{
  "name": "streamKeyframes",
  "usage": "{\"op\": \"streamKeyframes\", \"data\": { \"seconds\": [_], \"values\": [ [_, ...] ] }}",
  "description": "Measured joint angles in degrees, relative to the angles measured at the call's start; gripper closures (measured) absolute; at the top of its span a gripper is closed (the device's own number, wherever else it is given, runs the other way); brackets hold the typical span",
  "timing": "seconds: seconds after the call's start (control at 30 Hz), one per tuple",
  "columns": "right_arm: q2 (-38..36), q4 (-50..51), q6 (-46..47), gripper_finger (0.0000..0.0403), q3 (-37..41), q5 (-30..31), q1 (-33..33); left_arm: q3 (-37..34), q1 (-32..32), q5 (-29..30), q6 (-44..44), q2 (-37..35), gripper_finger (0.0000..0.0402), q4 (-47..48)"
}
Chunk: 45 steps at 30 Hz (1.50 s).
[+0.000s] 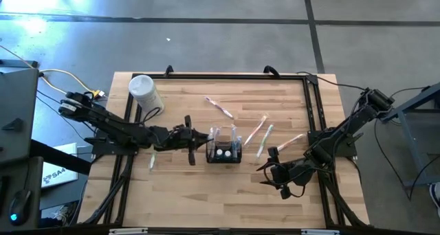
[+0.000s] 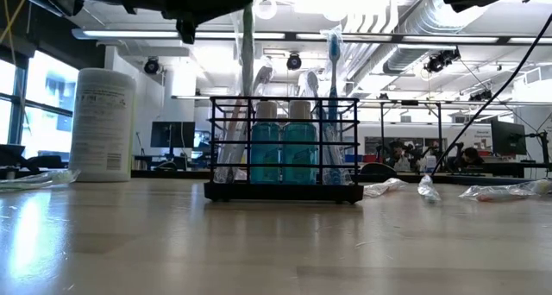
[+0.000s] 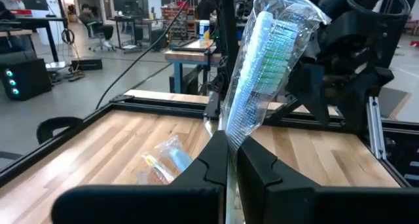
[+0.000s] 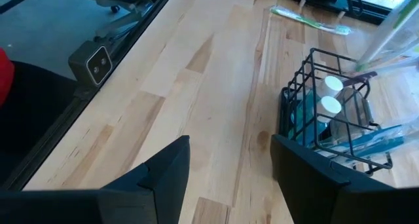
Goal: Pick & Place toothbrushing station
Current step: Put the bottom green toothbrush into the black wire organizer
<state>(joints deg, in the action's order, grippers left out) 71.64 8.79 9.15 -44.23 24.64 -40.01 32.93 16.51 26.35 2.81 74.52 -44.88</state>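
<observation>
The toothbrushing station (image 1: pixel 225 152), a black wire holder with two blue bottles and wrapped toothbrushes, stands mid-table on its base (image 2: pixel 285 191); the right wrist view shows it too (image 4: pixel 327 119). Just left of it, my left gripper (image 1: pixel 198 137) is shut on a toothbrush in a clear wrapper (image 3: pixel 262 60). At the holder's right and nearer the table's front edge, my right gripper (image 1: pixel 278 172) stands open, with only bare table between its fingers (image 4: pixel 229 158). My left gripper pinches the wrapped toothbrush between its two fingers, on the wrapper below the bristle head (image 3: pixel 230 129). The fingers come level from the table's left. The toothbrush stands about upright, clear of the table. Its handle (image 2: pixel 247 53) runs down to the holder's left end; whether it is inside, I cannot tell.
Several wrapped toothbrushes lie on the table beyond and right of the holder (image 1: pixel 220 108) (image 1: pixel 260 135) (image 1: pixel 290 141); another lies under my left arm (image 1: pixel 152 159). A white cylindrical container (image 1: pixel 146 93) stands at the far left. A black frame (image 1: pixel 313 104) runs along the table's edges.
</observation>
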Motion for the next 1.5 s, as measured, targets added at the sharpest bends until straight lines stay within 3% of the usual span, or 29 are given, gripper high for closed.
{"op": "streamKeyframes", "data": {
  "seconds": [0.47, 1.0, 1.5],
  "values": [
    [0.0, -0.05, 0.04, 0.0198, 0.0, -0.96, 0.0, 0.0, 0.0, 2.71, 3.74, 1.42, 0.0396, 5.78],
    [0.0, -0.15, 0.09, 0.0198, 0.0, -0.88, 0.0, -0.04, 0.02, 2.62, 10.26, 12.97, 0.0392, -1.31],
    [0.0, -0.14, 0.31, 0.0198, 0.0, -1.05, 0.0, -0.04, 0.0, 2.74, 14.44, 13.6, 0.0364, 0.26]
  ]
}}
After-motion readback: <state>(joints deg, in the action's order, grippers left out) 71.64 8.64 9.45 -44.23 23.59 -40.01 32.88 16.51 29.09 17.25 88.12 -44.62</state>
